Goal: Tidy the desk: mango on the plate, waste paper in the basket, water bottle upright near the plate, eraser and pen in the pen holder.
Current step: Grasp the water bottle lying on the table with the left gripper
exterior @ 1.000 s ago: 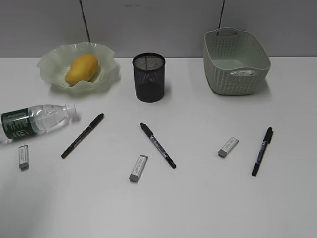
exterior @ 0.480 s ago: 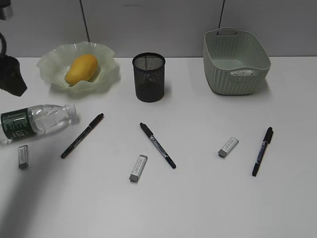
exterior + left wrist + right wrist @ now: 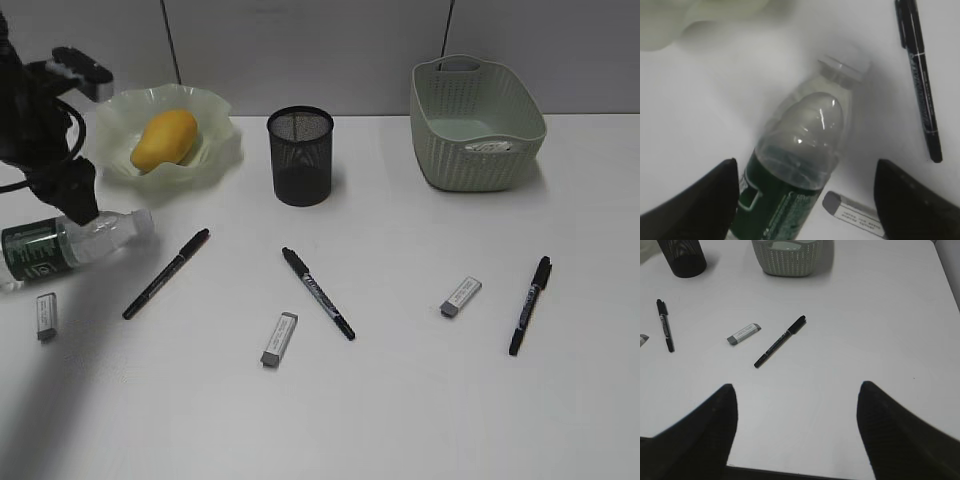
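The water bottle (image 3: pixel 45 248) lies on its side at the desk's left, white cap (image 3: pixel 842 67) toward the plate. My left gripper (image 3: pixel 78 205) hovers over its body, open, one finger (image 3: pixel 695 205) on each side of the green label (image 3: pixel 785 200), nothing gripped. The mango (image 3: pixel 165 138) rests on the ruffled green plate (image 3: pixel 215 112). Waste paper (image 3: pixel 488 147) lies in the basket (image 3: pixel 475 100). Three pens (image 3: pixel 166 272) (image 3: pixel 318 292) (image 3: pixel 530 305) and three erasers (image 3: pixel 46 315) (image 3: pixel 279 338) (image 3: pixel 460 296) lie loose. The pen holder (image 3: pixel 300 155) stands at centre back. My right gripper (image 3: pixel 796 387) is open over bare desk.
In the left wrist view an eraser (image 3: pixel 855 215) lies just beside the bottle and a pen (image 3: pixel 920 80) lies to its right. The right wrist view shows a pen (image 3: pixel 780 341) and an eraser (image 3: pixel 744 333) ahead, with the desk's near edge just below the fingers.
My left arm has come in from the left edge and moved right and down over the bottle. Nothing on the desk has shifted.
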`<state>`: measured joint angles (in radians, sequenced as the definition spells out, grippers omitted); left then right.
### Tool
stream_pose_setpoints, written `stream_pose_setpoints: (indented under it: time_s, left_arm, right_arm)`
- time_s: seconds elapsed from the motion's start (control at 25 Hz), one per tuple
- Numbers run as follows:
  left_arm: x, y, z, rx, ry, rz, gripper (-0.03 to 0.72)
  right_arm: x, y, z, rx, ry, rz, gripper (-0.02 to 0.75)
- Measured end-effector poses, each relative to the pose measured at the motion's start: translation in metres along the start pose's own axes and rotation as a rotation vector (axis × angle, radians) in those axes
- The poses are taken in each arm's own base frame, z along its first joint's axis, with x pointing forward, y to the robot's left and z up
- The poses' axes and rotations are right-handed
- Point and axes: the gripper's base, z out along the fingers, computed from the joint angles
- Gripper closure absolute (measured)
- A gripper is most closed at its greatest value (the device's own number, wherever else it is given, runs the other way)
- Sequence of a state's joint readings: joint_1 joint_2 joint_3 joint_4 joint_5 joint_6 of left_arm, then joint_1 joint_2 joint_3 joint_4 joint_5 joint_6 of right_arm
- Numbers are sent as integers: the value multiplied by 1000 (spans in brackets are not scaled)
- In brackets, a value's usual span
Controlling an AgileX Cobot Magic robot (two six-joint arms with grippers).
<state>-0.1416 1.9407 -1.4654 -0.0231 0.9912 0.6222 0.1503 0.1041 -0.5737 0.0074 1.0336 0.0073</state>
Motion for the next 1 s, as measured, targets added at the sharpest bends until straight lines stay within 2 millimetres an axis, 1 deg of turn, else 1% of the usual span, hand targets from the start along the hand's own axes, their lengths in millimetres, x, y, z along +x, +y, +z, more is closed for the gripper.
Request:
stream_pose_setpoints:
  time_s: [0.12,0.2,0.4,0.64,0.76,0.84,1.0]
  left_arm:
    - [-2,1,19,17,45,86,43]
    - [-3,1,26,11,69,130,43]
    - [-1,5,39,-17,122,201,43]
    - [-3,5,54,-8,121,239,42]
    - [-4,4,65,5,131,249,47]
    - [-3,3,72,17,144,252,67]
    - [-2,3,74,24,152,253,147]
  right_arm:
    - [0,-1,0,6,4,-5,153]
    - [1,0,0,0,6,-1,153]
    - [1,0,0,0,6,-1,153]
    - [1,0,0,0,6,-1,153]
    - [1,0,0,0,6,-1,153]
    - [1,0,0,0,6,-1,153]
    - [1,0,0,0,6,-1,153]
